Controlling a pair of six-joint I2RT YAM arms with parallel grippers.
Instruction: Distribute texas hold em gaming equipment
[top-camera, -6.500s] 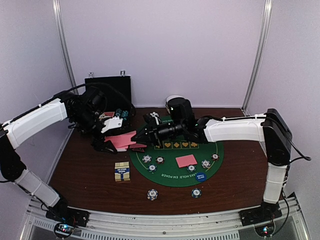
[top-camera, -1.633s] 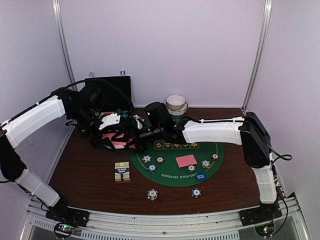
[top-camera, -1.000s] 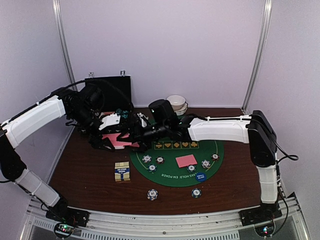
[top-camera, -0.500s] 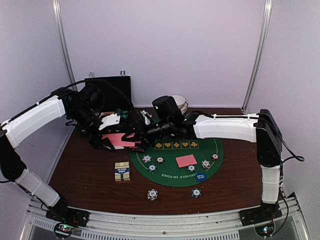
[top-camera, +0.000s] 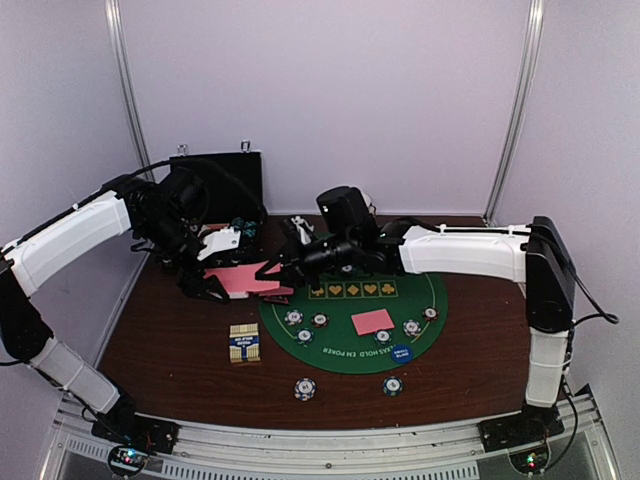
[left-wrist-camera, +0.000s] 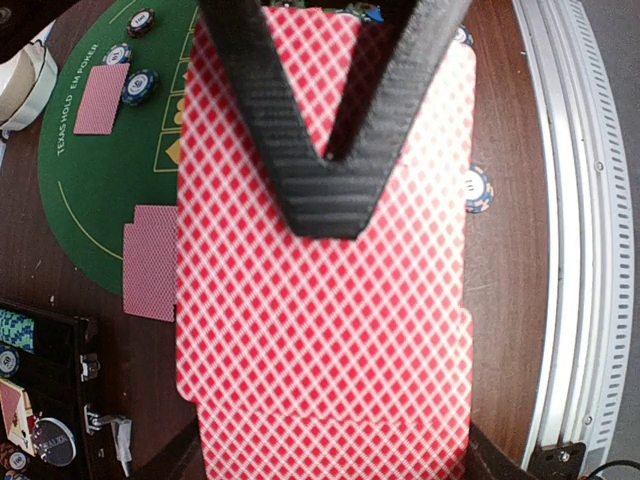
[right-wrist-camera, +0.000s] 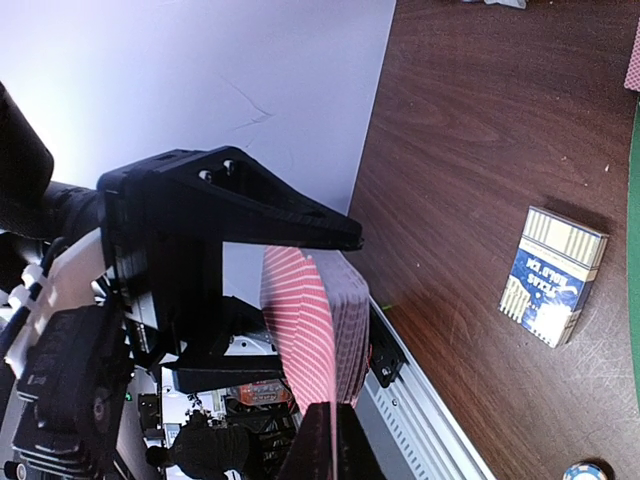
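My left gripper (top-camera: 208, 283) is shut on a deck of pink-backed playing cards (top-camera: 243, 280) held above the table's left side. The deck fills the left wrist view (left-wrist-camera: 320, 330). My right gripper (right-wrist-camera: 333, 412) is shut on the edge of the deck's top card (right-wrist-camera: 300, 330), just right of the deck in the top view (top-camera: 270, 270). Two cards lie on the green mat (top-camera: 350, 352); two more cards (left-wrist-camera: 150, 262) lie at its far left. Striped chips (top-camera: 305, 336) lie on and in front of the mat (top-camera: 305, 388). A blue button (top-camera: 401, 353) sits near the mat's front.
A black hinged case (top-camera: 215, 180) stands open at the back left. A striped card box (top-camera: 245, 343) lies left of the mat, also in the right wrist view (right-wrist-camera: 553, 275). A white bowl (left-wrist-camera: 25, 85) stands behind the mat. The table's metal front rail (left-wrist-camera: 570, 250) runs along the near edge.
My right arm reached left to the deck, then drew back to the right with its fingers shut on the top card. The left arm and deck stayed put.
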